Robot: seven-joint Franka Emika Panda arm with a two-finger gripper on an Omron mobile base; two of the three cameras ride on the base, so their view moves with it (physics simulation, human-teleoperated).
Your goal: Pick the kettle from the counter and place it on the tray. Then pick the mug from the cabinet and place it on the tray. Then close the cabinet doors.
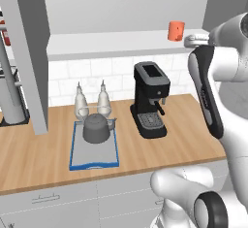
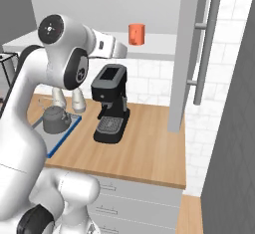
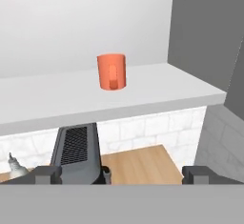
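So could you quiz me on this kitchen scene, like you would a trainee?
1. True or false: the squat dark grey kettle sits on the flat grey tray with the blue rim.
2. Where is the small orange mug? A) on the wooden counter B) on the cabinet's white shelf C) in the gripper
3. Fill in: the black coffee machine stands on the light-brown wooden ____.

Key: 1 true. 2 B; in the hand view the open gripper points toward the mug from a distance. 3 counter.
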